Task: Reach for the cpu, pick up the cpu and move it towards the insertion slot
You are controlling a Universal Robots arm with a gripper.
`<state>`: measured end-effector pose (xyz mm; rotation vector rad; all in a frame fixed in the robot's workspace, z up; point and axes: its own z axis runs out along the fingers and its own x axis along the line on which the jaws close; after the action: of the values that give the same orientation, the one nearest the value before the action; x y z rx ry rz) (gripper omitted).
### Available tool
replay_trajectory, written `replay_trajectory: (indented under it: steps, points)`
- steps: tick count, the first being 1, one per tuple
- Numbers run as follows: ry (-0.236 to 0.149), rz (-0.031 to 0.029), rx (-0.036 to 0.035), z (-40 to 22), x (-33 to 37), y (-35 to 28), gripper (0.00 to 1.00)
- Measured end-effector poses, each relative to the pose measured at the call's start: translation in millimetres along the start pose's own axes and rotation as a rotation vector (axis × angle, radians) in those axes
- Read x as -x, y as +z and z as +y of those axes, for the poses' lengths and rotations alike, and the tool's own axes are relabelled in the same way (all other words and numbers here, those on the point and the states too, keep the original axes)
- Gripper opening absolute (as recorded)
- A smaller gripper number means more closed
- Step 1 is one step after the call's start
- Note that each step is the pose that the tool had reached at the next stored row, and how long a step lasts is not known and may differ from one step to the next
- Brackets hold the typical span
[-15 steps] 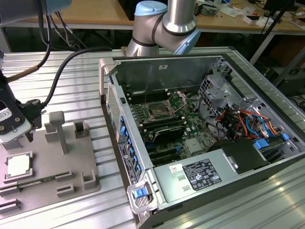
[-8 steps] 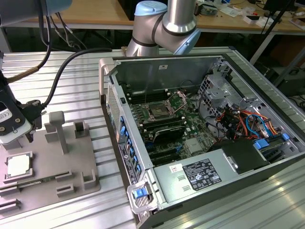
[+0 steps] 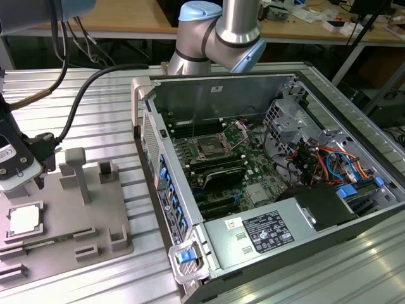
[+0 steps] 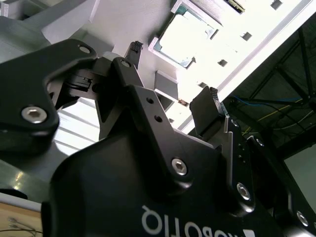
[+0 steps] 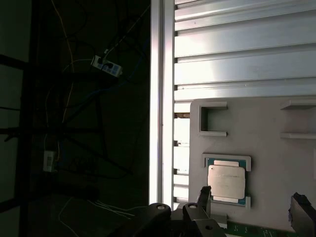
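Silvery cpu (image 5: 225, 181) near wide-spread tool (image 5: 252, 195)

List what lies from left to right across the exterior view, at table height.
Silvery square cpu → tall grey plastic post → silver-framed square insertion slot → bundle of blue and orange cables.

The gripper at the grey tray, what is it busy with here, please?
The robot arm's gripper hangs open just above the cpu, which lies flat in its recess on the grey tray. Nothing is held yet. The insertion slot is inside the open computer case, which stands at the exterior view's right of the tray.
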<state>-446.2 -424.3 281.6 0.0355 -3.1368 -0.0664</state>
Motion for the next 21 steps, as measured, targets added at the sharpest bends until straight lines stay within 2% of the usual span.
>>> replay_trajectory:
  steps: [2,3,4,5,6,10,13,18,21]
  points:
    - [0.000,-0.0001,0.0001,0.0,0.0,0.5,0.67]
    - [0.000,0.0000,-0.0001,-1.9,0.1,7.8,0.67]
    - [0.000,-0.0001,0.0001,-3.8,-5.5,18.0,0.67]
    - [0.000,0.0002,0.0000,-4.3,-6.7,24.0,0.67]
    - [0.000,0.0001,0.0000,-4.8,-6.9,33.6,0.67]
    - [0.000,0.0001,0.0000,-5.6,-7.0,46.2,0.67]
    - [0.000,0.0001,0.0000,-6.2,-7.0,51.9,0.67]
    - [0.000,0.0002,0.0000,-6.2,-6.9,52.4,0.67]
    - [0.000,0.0074,0.0002,-6.9,-6.9,58.3,0.67]
